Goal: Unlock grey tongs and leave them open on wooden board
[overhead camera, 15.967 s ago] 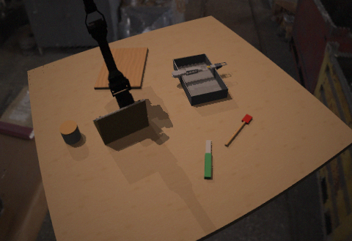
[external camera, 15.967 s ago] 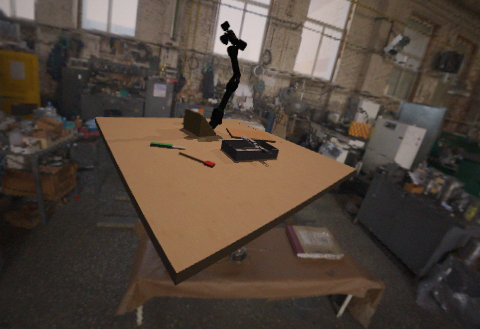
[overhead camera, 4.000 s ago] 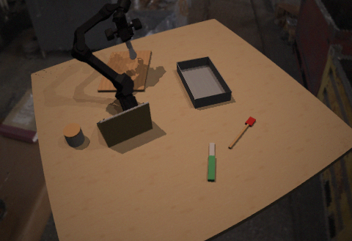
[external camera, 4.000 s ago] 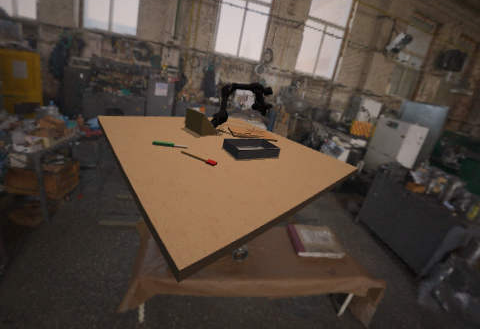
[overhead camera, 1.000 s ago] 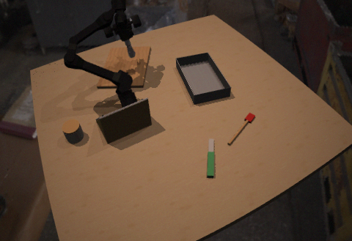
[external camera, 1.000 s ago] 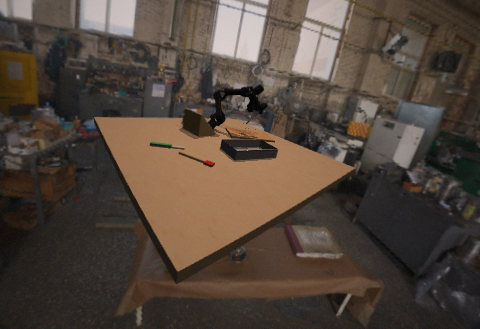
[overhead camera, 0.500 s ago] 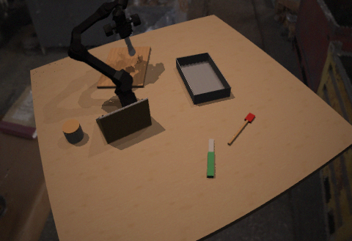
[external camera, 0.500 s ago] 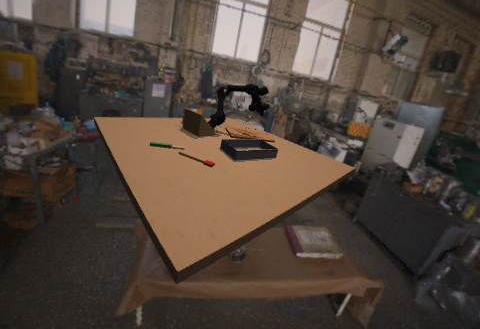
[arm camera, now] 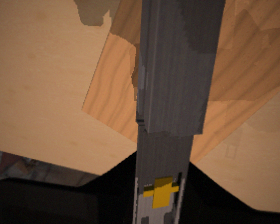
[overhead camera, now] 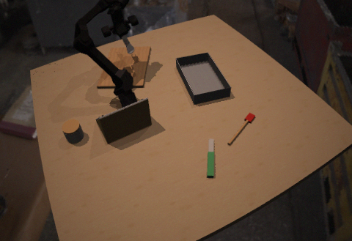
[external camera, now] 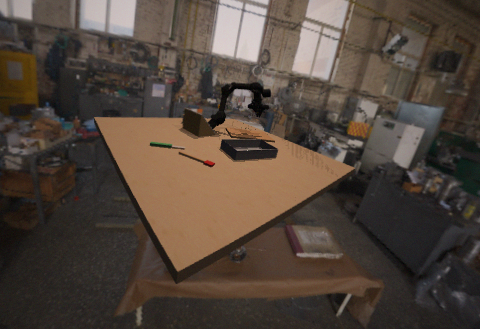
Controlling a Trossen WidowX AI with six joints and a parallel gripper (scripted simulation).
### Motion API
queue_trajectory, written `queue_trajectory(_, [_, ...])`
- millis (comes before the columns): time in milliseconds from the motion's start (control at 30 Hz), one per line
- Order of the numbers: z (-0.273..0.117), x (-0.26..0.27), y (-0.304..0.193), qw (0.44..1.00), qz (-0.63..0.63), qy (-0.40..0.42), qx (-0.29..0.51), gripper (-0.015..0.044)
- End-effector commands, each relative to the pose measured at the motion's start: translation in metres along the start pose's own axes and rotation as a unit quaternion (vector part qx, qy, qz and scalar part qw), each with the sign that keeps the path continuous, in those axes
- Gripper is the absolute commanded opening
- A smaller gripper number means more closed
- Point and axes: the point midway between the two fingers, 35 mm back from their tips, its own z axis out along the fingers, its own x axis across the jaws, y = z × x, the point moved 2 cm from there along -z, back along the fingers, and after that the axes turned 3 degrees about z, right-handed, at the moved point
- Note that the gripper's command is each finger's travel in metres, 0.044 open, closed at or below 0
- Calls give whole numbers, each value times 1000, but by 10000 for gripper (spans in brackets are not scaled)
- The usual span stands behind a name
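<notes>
Above the wooden board [overhead camera: 141,76] [external camera: 242,133] [arm camera: 107,95], the gripper [overhead camera: 120,27] [external camera: 258,109] [arm camera: 158,155] has its fingers clamped around the grey tongs [overhead camera: 129,46] [arm camera: 175,70], with the roasting tin [overhead camera: 213,97] [external camera: 251,153] beside that board and the red-headed spatula [overhead camera: 240,130] [external camera: 196,159] farther from it.

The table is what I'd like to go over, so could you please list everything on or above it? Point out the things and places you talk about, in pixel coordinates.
Table [overhead camera: 165,187] [external camera: 200,205] [arm camera: 40,75]: one, light brown, under everything
Board [overhead camera: 142,69] [arm camera: 102,92]: one, brown wood, near the arm
Tin [overhead camera: 213,97] [external camera: 250,154]: one, black with a grey inside, beyond the board
Spatula [overhead camera: 250,117] [external camera: 209,163]: one, red head, wooden handle, flat on the table
Green-handled tool [overhead camera: 210,165] [external camera: 161,145]: one, green and pale grey, beside the spatula
Upright block [overhead camera: 128,121] [external camera: 194,124]: one, dark brown, by the arm's base
Canister [overhead camera: 74,134]: one, dark grey, orange top, beside the block
Tongs [overhead camera: 129,47] [arm camera: 175,75]: one pair, grey, above the board
Arm [overhead camera: 100,60] [external camera: 222,104]: one, black, rising behind the block
Gripper [overhead camera: 121,28] [external camera: 258,109] [arm camera: 163,157]: one, black, shut on the tongs
</notes>
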Motion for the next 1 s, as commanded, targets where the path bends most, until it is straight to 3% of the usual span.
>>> queue_trajectory(0, [-1,-5,3,998,-24,-11,-49,-150])
queue_trajectory(967, [17,-6,9,995,-35,-31,-86,-150])
